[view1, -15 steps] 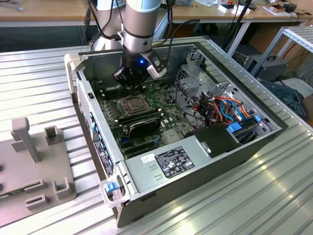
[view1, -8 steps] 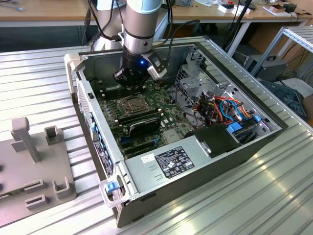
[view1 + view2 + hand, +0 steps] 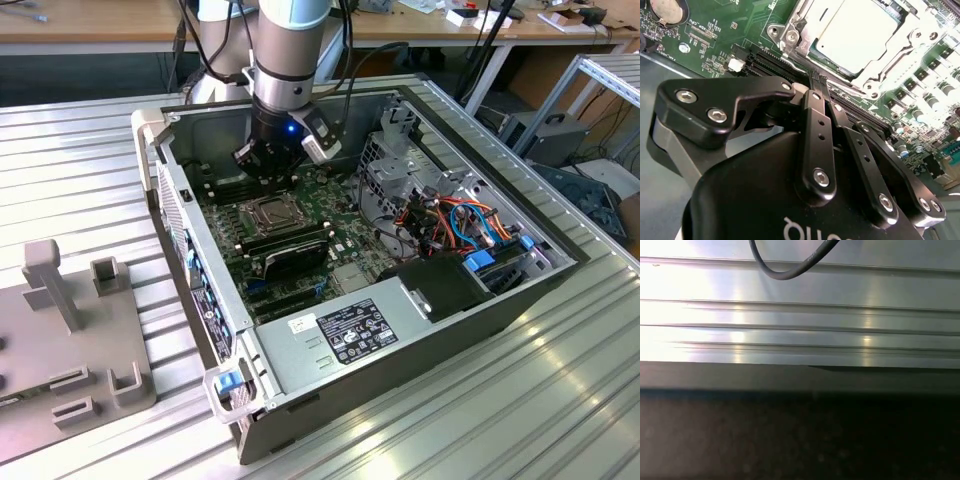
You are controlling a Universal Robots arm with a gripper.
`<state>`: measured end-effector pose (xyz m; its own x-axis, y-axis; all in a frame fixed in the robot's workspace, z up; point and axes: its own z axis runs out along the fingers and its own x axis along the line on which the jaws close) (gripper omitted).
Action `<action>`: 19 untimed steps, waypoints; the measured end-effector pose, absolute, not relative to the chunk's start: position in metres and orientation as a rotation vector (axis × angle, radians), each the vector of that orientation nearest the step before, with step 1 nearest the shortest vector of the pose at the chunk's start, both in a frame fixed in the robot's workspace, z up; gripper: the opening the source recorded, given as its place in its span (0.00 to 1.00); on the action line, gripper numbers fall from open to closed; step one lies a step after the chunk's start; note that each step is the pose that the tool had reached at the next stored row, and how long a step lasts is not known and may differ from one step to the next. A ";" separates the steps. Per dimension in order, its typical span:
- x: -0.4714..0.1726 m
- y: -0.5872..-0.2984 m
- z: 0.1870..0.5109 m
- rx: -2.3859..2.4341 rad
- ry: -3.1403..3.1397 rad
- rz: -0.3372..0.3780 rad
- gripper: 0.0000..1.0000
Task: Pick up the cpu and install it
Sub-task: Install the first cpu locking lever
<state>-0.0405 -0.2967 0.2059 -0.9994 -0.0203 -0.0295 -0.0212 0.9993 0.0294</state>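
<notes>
The gripper (image 3: 812, 82) hangs low inside the open computer case (image 3: 330, 340), its jaws drawn together with nothing between them that I can make out; in the second wrist view the closed tips sit just short of the socket, over the black memory slots (image 3: 765, 62) beside it; the cpu (image 3: 857, 32) lies flat in its socket on the motherboard (image 3: 705, 40), pale metal top up, the hinged metal frame (image 3: 800, 35) around it; so by my reading the chip is already seated and the work now is around the socket; doing this well means staying square above the board, moving slowly, pressing only on metal frame parts and never dragging the tips across the chip's top or the small components near it; in the exterior view the arm (image 3: 290, 60) comes down from the far side, and the socket (image 3: 268, 212) shows just near of the gripper; a long black card (image 3: 290, 258) stands nearer still; to the exterior view's right, orange and blue cables (image 3: 455, 225) bunch by the drive cage; the grey power supply (image 3: 345, 335) fills the near corner; the case rests on a ribbed aluminium table (image 3: 520, 400); a grey fixture block (image 3: 70, 330) sits at the exterior view's left; room is tight, walls on every side.
</notes>
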 end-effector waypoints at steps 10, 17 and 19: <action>-0.040 -0.297 0.204 -0.033 3.112 0.033 0.11; -0.039 -0.297 0.203 -0.033 3.113 0.024 0.11; -0.039 -0.297 0.203 -0.033 3.113 0.023 0.11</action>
